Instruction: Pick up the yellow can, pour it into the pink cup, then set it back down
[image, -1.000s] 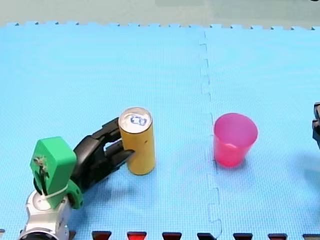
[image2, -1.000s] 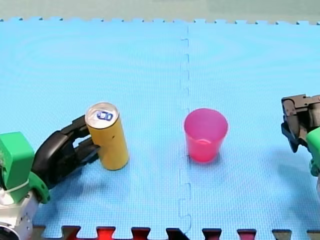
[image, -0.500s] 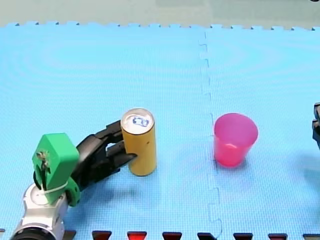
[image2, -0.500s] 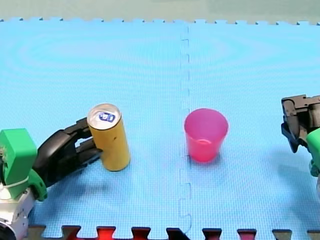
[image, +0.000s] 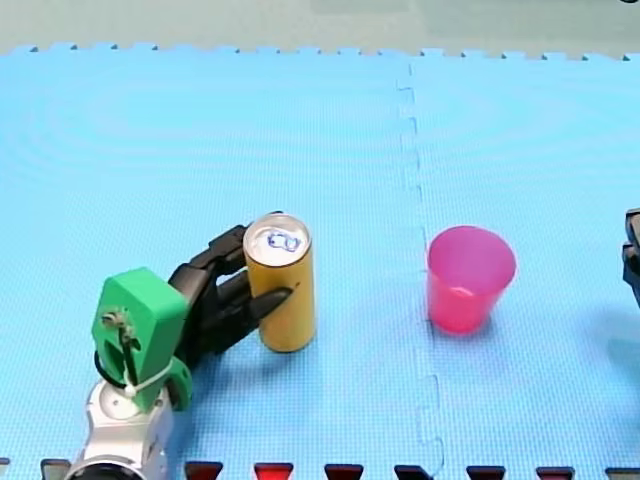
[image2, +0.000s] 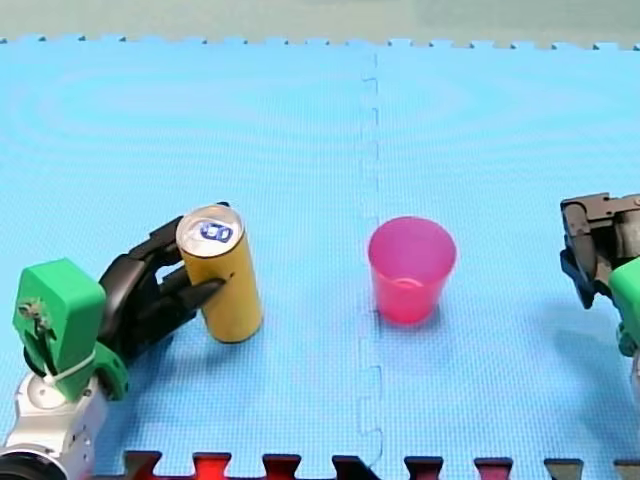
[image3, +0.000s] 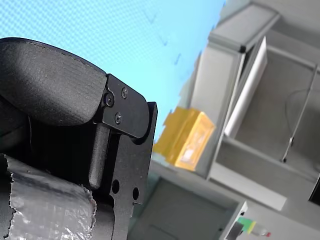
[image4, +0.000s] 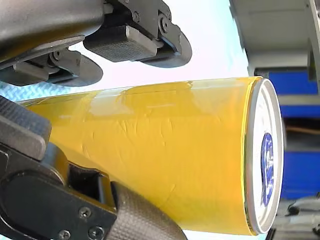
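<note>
Fingers (image: 265, 303) of the robot's left hand (image: 215, 303) curl around the tall yellow metal can (image: 290, 310), closing on it, one in front and the others behind. The can stands upright on the blue foam mat (image: 200, 130), well apart from the pink plastic cup (image: 470, 280). The right hand (image2: 597, 248) hovers at the mat's right edge, holding nothing; open or closed, I cannot tell.

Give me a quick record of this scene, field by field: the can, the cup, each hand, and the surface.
yellow can: upright on the mat, left of the seam
pink cup: upright, open end up, right of the can and apart from it
left hand: near left, fingers closing around the can's side
right hand: at the right edge, holding nothing
blue foam mat: two tiles joined by a seam
task stage: hand closing around the can, not yet grasped
</note>
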